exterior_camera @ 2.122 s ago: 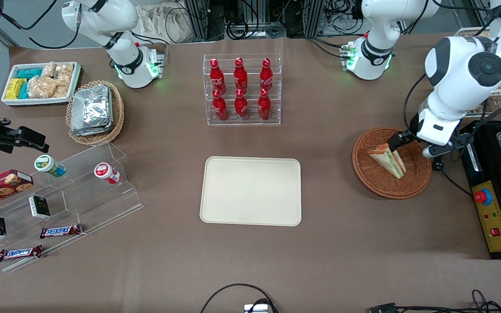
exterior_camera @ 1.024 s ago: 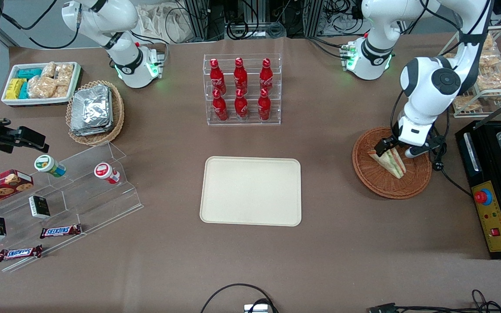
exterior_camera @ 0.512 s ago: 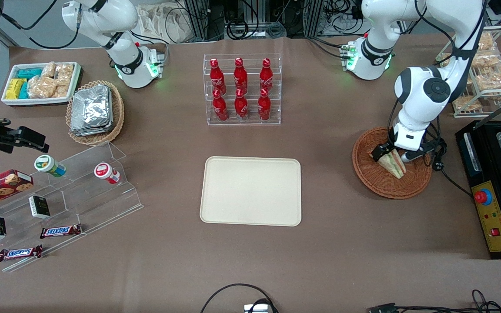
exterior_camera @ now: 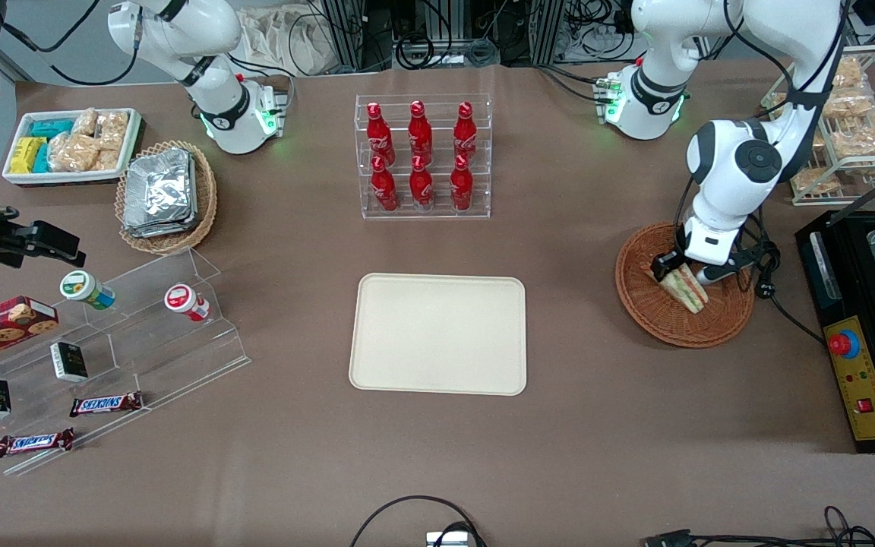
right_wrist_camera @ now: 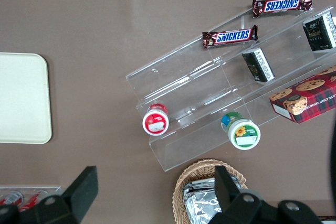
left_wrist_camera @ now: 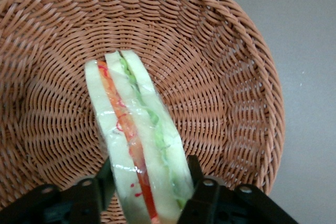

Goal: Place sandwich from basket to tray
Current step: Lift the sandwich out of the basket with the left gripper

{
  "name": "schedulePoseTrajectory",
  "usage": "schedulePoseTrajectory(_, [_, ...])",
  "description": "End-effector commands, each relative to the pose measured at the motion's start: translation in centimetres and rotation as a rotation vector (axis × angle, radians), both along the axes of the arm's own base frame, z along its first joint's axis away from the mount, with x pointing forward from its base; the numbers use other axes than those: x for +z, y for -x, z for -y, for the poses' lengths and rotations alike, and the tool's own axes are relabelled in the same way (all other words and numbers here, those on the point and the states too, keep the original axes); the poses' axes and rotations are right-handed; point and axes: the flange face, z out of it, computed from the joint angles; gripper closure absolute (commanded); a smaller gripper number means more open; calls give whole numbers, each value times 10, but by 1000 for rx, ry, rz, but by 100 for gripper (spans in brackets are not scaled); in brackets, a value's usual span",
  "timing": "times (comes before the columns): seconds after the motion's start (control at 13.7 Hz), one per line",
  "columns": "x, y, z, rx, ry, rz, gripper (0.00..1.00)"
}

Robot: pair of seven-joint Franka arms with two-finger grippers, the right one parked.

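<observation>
The front camera looks down over the whole table; the left wrist camera sits close above the reddish-brown woven wicker basket [left_wrist_camera: 231, 72], where the gripper [left_wrist_camera: 149, 190] is, which both views show.

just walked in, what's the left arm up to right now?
The left arm's gripper is down in the round reddish-brown wicker basket, one finger on each side of the clear-wrapped triangular sandwich. The sandwich is in the basket; whether the fingers are gripping it can't be told. The flat cream-beige rectangular tray at the table's middle has nothing on it, so the transfer has not happened.

"SNICKERS" on chocolate bars [right_wrist_camera: 229, 36] (two)
</observation>
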Motion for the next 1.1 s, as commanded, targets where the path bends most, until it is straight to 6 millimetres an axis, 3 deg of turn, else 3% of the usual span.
schedulePoseTrajectory(0.0, [-9, 5, 3, -58, -28, 5, 71])
schedulePoseTrajectory(0.29, [8, 5, 4, -101, -50, -28, 74])
schedulePoseTrajectory(0.66, [70, -11, 14, -236, -132, -73, 74])
schedulePoseTrajectory(0.8, [95, -22, 31, -278, -147, -57, 74])
schedulePoseTrajectory(1.02, [130, -42, 75, -348, -149, -33, 74])
